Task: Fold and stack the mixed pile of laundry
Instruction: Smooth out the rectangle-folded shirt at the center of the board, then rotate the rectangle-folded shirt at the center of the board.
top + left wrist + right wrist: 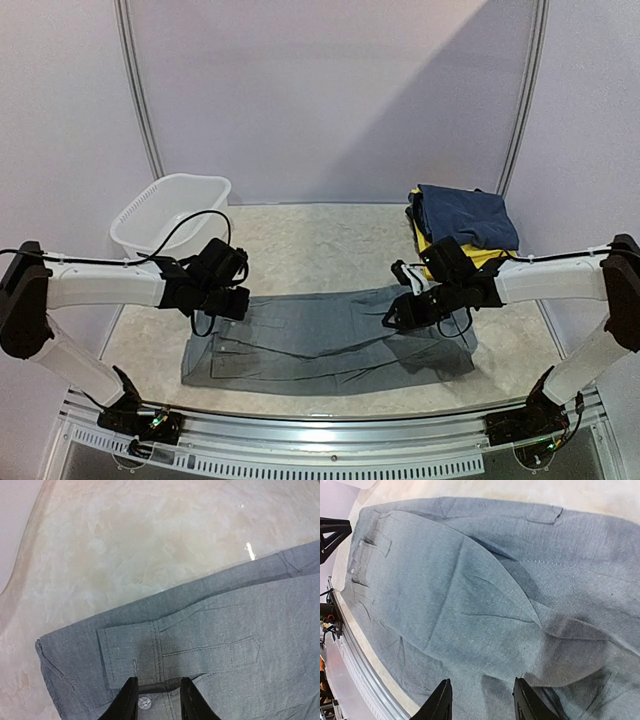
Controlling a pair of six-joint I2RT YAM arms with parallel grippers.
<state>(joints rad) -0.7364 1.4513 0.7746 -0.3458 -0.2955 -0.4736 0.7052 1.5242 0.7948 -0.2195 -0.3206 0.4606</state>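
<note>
Across the near middle of the table (320,245), the grey shirt (320,340) lay with its sleeves folded in, cuffs toward the left arm and sleeves running toward the right. Over the cuff end hovered the left gripper (233,303), its jaws partly parted. In its wrist view the two dark fingers (125,700) stood apart above a stitched tab, with a pale button (145,702) showing in the gap, and no cloth looked pinched between them. Whether the tips touched the fabric could not be told. The right gripper (397,317) hung over the shirt's right end, its jaws likewise apart. Its wrist view showed creased grey cloth through the gap, with nothing clamped. At the far right of the table sat a folded stack, a navy garment (465,215) on top of a yellow one (428,243), near the shirt's right end and well apart from its cuffs. A white basin (140,232) stood at the far left.
</note>
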